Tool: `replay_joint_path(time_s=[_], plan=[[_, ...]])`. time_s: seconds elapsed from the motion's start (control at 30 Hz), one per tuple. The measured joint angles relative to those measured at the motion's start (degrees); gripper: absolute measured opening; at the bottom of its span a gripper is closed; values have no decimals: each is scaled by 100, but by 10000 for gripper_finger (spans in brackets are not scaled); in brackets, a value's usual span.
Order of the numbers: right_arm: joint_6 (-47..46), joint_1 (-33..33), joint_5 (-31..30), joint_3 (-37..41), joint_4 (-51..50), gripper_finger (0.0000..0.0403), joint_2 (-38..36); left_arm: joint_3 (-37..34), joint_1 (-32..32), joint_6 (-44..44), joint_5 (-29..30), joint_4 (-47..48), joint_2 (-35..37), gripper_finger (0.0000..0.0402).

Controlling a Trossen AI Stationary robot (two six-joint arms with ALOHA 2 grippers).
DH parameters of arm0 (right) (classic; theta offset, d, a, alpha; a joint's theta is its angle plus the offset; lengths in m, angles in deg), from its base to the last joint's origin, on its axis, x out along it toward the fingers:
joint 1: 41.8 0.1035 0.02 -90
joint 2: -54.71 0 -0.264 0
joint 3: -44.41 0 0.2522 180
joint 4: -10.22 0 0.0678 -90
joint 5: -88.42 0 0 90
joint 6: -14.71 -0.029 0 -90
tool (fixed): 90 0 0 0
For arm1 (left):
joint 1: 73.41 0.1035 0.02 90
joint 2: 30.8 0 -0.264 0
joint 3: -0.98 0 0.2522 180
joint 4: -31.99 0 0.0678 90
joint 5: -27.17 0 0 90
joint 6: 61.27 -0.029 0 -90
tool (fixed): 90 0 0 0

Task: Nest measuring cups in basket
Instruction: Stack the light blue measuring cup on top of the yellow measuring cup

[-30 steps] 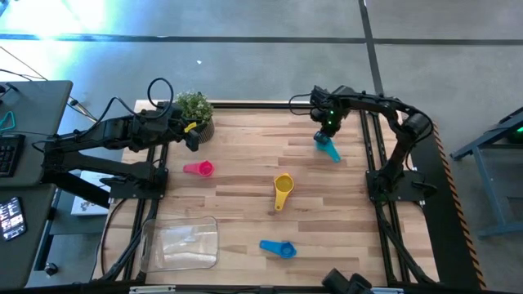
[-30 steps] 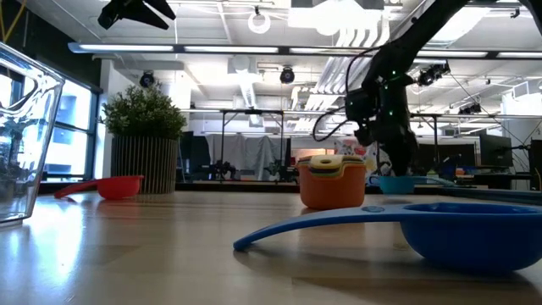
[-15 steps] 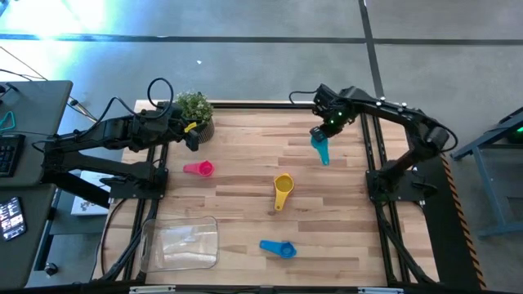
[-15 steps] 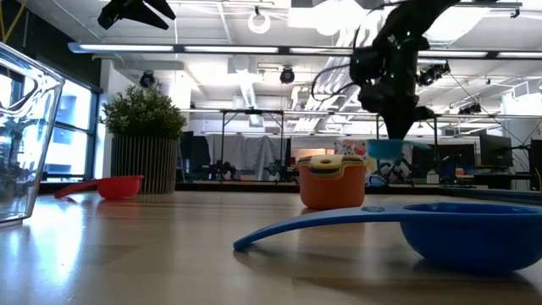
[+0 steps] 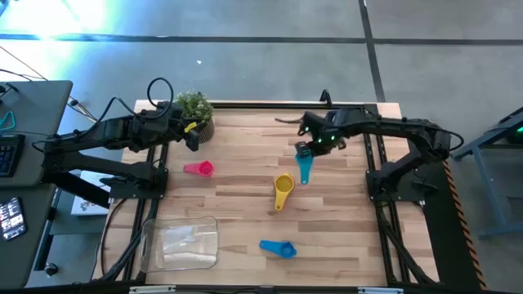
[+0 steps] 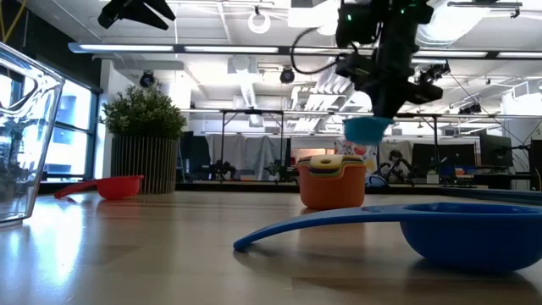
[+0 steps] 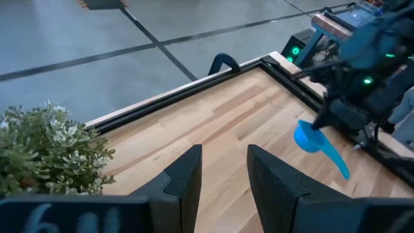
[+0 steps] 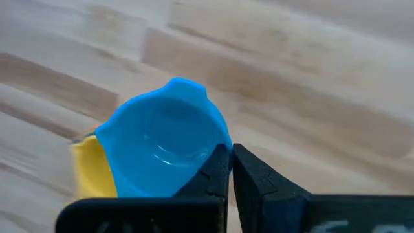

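The right gripper (image 5: 306, 153), jaws clamped on the rim of a light blue round plastic measuring cup (image 5: 304, 170), hangs it over the wooden desk (image 5: 245, 163) just beside the orange-and-yellow nested plastic cup stack (image 5: 283, 186). The left gripper (image 5: 194, 135), jaws partly parted and empty, waits by the small potted green plant (image 5: 194, 106).

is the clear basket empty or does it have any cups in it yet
Empty. From above, the basket shows only bare clear plastic; the light blue cup hangs in the right gripper.
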Motion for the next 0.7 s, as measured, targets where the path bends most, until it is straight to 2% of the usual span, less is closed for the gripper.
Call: replay_joint_path(time_s=[0.43, 0.7], plan=[[-2981, 1761, -1144, 0, 901, 0, 8, 0, -1, -830, -361, 0, 0, 115], [-3791, 2261, -1300, -2, 1274, 0, 334, 2, -2, -1180, -368, 4, 0, 115]])
